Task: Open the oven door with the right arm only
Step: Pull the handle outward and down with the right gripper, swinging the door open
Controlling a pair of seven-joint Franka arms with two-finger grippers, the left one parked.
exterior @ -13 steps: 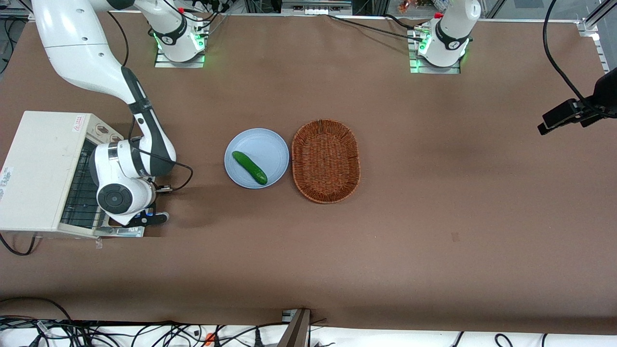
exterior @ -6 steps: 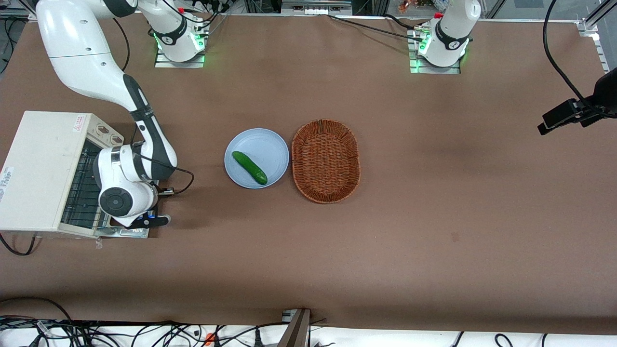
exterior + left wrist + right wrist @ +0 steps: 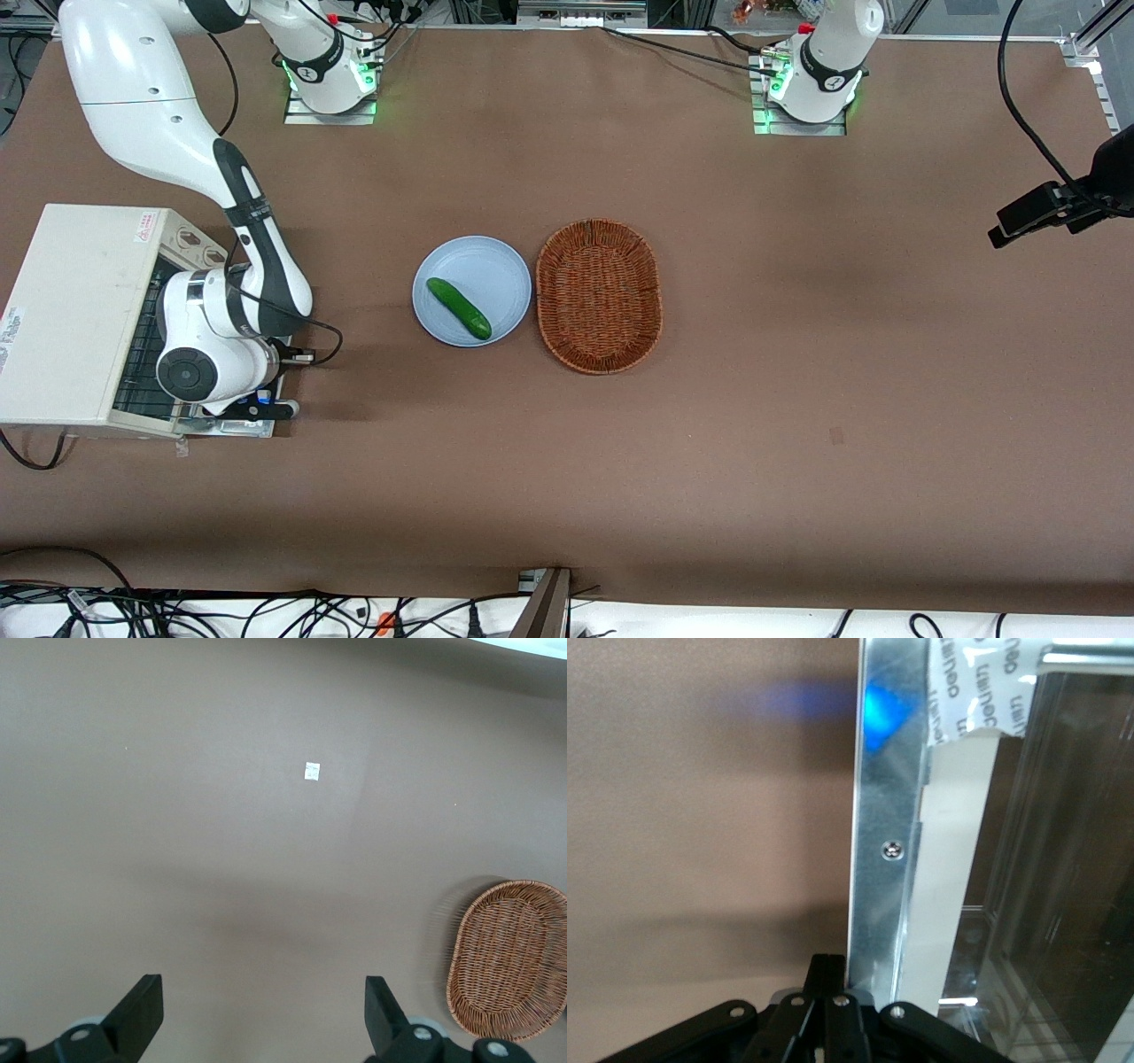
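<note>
Front view: at the working arm's end of the table, at mid-height of the frame, sits the small boxy cream-white toaster oven (image 3: 80,301), its dark wire rack (image 3: 146,372) showing through the open mouth. The oven door (image 3: 232,427) is folded down in front of it. Nearly all of the door is covered by the bulky wrist of the large white jointed right arm (image 3: 142,106), so only a strip of shiny metal frame peeks out nearest the camera. The black gripper (image 3: 264,409) sits low over the door's outer edge, mostly tucked under the wrist. Whether it is clamped or loose I cannot tell. Around the middle of the brown table (image 3: 797,399), well apart from the oven, a green cucumber (image 3: 458,307) lies on a round pale-blue plate (image 3: 496,266), just beside an oval woven wicker basket (image 3: 599,295).

Left wrist view: mostly bare brown tabletop, with the basket (image 3: 509,961) cut off at the frame's edge and a tiny white scrap (image 3: 311,771) in the upper middle.

Right wrist view: the gripper (image 3: 833,1010) sits right against the door's shiny metal frame (image 3: 881,815), which has one screw in it. Glass reflections beside the frame blur what lies underneath, and a blue glow falls on the metal.
</note>
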